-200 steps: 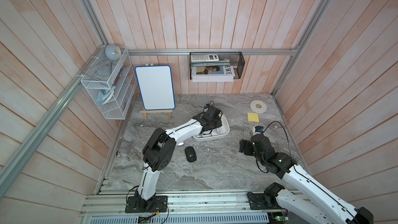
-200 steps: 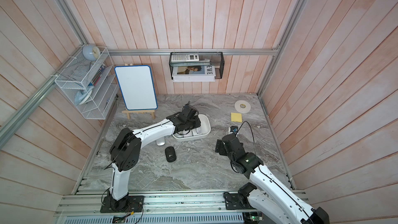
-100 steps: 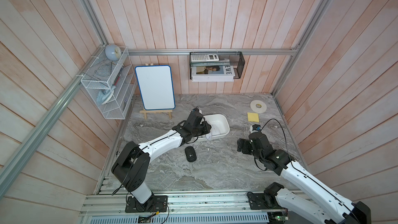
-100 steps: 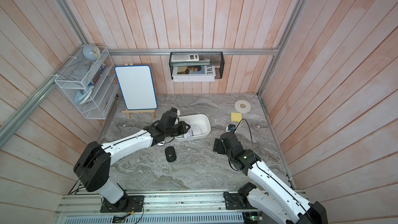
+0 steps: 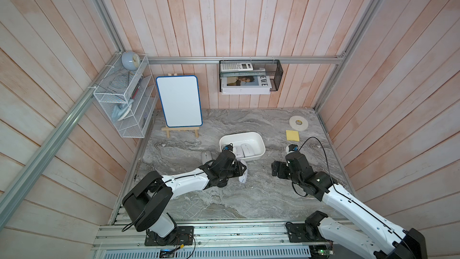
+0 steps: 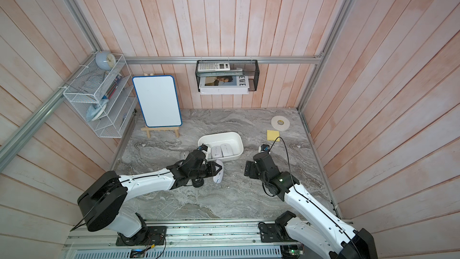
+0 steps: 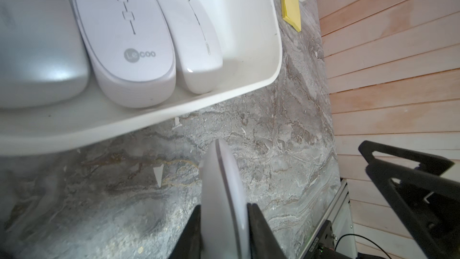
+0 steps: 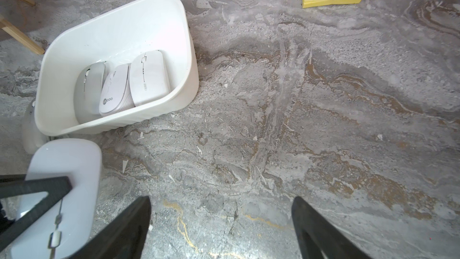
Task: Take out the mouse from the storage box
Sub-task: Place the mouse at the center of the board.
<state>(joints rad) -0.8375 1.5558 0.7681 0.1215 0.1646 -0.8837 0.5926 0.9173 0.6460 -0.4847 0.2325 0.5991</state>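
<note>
In left pincer (image 7: 224, 211), mouse (image 7: 221, 173) edgewise, away from box

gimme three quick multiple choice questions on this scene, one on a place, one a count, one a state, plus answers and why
1. Where is the held mouse in the left hand?
A) inside the storage box
B) outside the box, over the table
C) on a wall shelf

2. How many mice lie in the storage box?
A) three
B) one
C) five

3. What state is the right hand in?
A) shut on a mouse
B) shut on a yellow pad
C) open, empty

Answers:
1 B: the left wrist view shows it clamped on edge beyond the box rim.
2 A: a grey one, a logo-marked one and a plain white one sit side by side.
3 C: the hand gapes wide, with only table showing in it.
</note>
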